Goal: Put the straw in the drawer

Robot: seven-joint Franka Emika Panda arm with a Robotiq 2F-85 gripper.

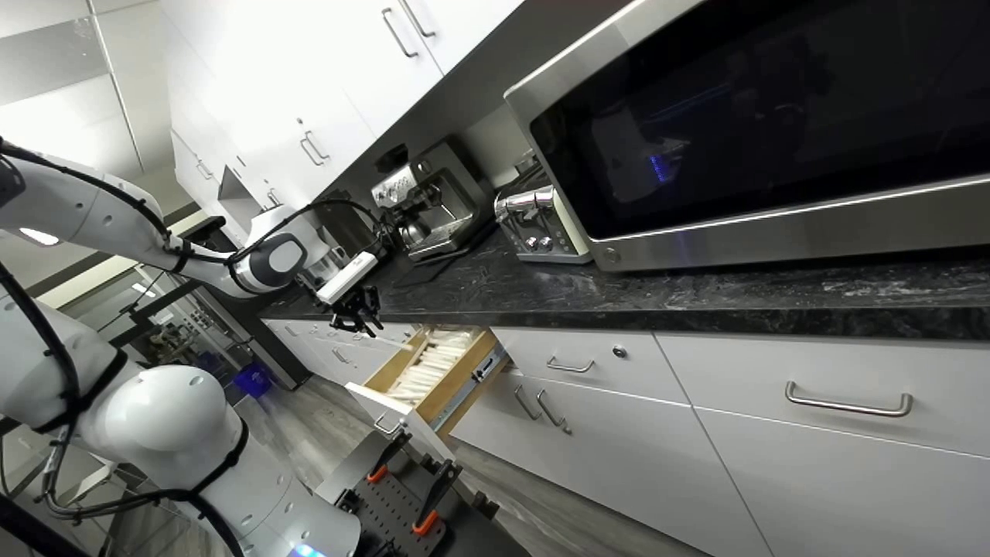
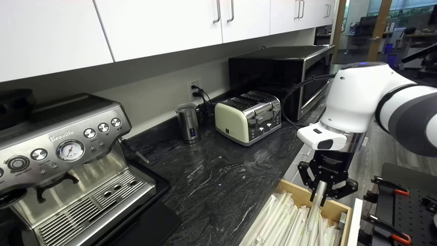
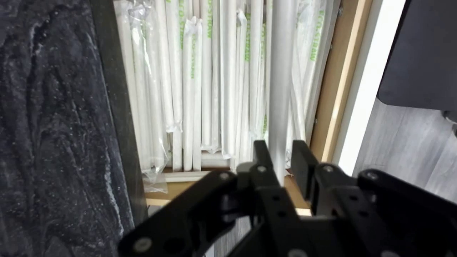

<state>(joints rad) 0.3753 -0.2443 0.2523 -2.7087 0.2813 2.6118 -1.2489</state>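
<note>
- The jaws are drawn in narrow with the straw (image 3: 280, 89) between them, gripped near one end as far as can be seen; how hard they press does not show.
- From the jaws the straw reaches out over the open drawer (image 3: 330, 107) and its pile of wrapped straws (image 3: 207, 71), below them. Whether the free end touches the pile, I cannot tell.
- The step in hand looks like laying it down; a short, slow descent and a release should finish the task.
- In the wrist view the straw lies nearly in line with the pile, so leave the wrist angle alone.
- Mind the drawer's end wall (image 3: 178, 189), which seems close to the jaws: ease toward the free end first, or the held end may land on the rim.
- Come down between the dark surface (image 3: 53, 107) on one side of the jaws and the white front (image 3: 373, 78) on the other.
- Part the jaws only slightly, since a wide spread could knock the wood or stir neighbouring straws, then lift straight up.
</note>
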